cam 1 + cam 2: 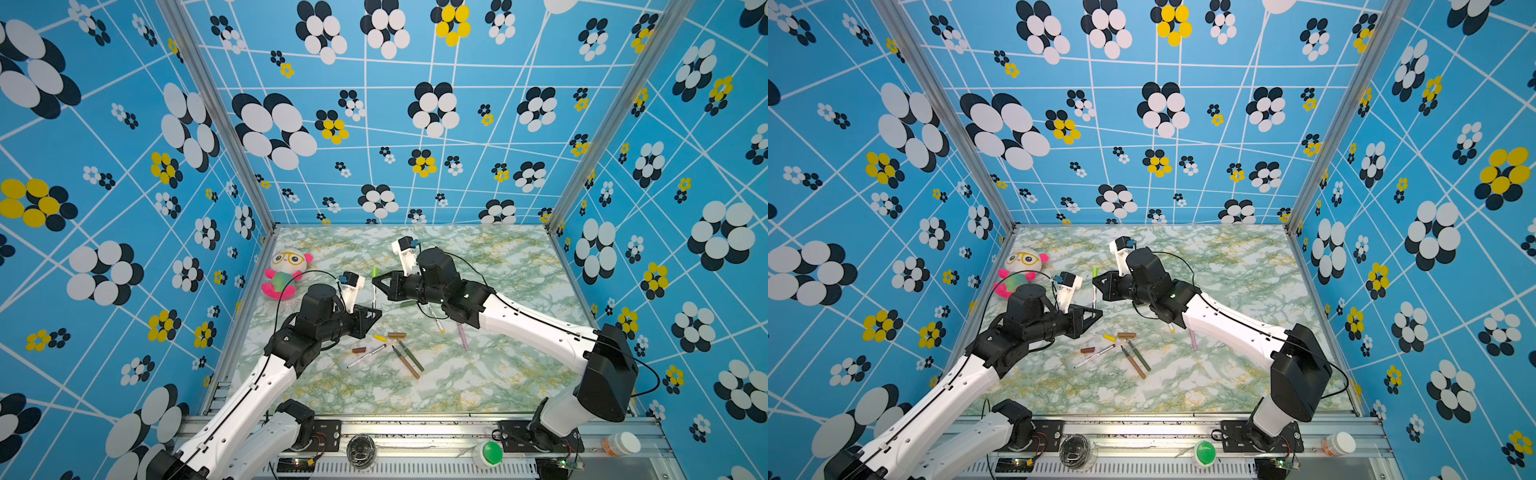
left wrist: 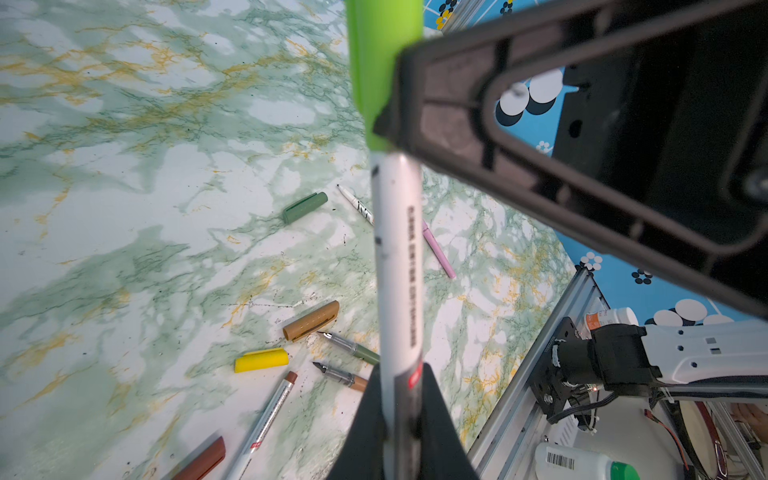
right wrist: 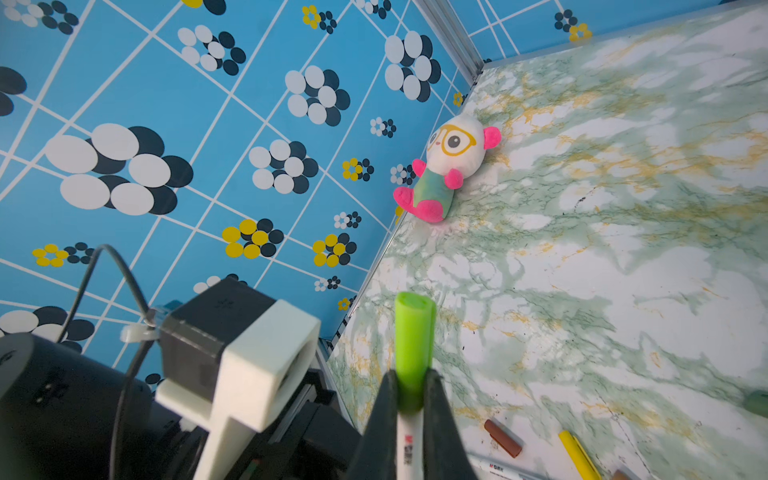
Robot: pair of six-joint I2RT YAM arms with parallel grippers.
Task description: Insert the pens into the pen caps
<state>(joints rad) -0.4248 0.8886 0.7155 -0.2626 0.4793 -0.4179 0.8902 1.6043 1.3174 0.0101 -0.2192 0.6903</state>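
A white-barrelled pen [image 1: 374, 296] [image 1: 1094, 296] stands almost upright above the table. My left gripper [image 1: 375, 311] [image 2: 401, 415] is shut on its lower barrel [image 2: 397, 270]. A light-green pen cap [image 1: 374, 272] [image 2: 382, 62] [image 3: 413, 332] sits on its top end, in line with the barrel. My right gripper [image 1: 376, 283] [image 3: 411, 399] is shut on that cap's lower part. Loose on the table lie the yellow cap [image 1: 379, 338], tan cap [image 2: 311, 320], brown cap [image 1: 358, 350] and dark-green cap [image 2: 305, 206]. Beside them lie several uncapped pens [image 1: 405, 361], among them a pink pen [image 1: 462, 336].
A plush toy [image 1: 284, 272] lies at the table's far left by the wall. Patterned blue walls close in three sides. On the front rail stand a green-lidded bottle [image 1: 488, 453] and a white jar [image 1: 621, 444]. Both arms meet over the table's left middle.
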